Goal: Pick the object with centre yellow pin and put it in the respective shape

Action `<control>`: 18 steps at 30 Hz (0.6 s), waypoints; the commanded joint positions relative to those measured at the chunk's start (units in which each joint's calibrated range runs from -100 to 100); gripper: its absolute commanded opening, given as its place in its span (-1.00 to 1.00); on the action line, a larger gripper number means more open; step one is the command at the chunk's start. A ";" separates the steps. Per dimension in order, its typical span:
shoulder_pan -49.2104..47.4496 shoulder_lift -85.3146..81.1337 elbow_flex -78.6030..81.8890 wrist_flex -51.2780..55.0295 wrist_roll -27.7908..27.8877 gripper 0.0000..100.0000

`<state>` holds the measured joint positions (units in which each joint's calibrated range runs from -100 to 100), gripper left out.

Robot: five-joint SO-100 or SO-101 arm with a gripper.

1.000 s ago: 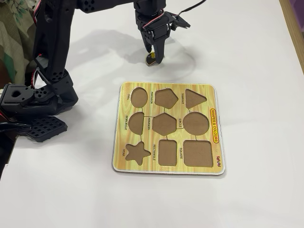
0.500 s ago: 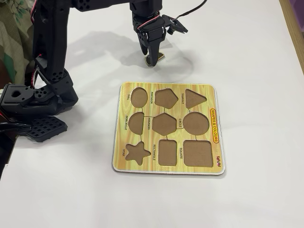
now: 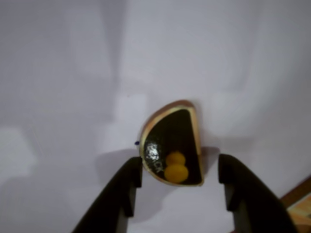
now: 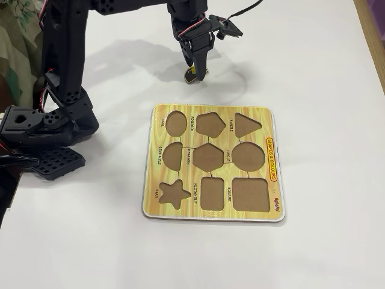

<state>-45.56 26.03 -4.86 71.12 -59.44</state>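
The gripper (image 3: 180, 172) stood with jaws apart around the semicircle (image 3: 173, 143), whose straight edge ran lengthwise between the fingers, knob (image 3: 176, 173) nearest.

Your wrist view is dim and soft, with blurred fingers (image 3: 121, 194). Your fixed view is bright and sharp; the arm (image 4: 66, 66) casts soft shadows on the table (image 4: 313, 60).

The black arm reaches out from its base at the fixed view's left, wrist bent steeply downward. Its gripper (image 4: 194, 72) (image 3: 180, 170) points at the tabletop, the two dark fingers (image 3: 127, 187) spread apart with a clear gap between their tips.
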 commanded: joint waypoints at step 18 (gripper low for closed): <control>0.73 -3.86 -0.36 0.27 0.23 -0.80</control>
<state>-45.56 26.03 -4.86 71.12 -59.44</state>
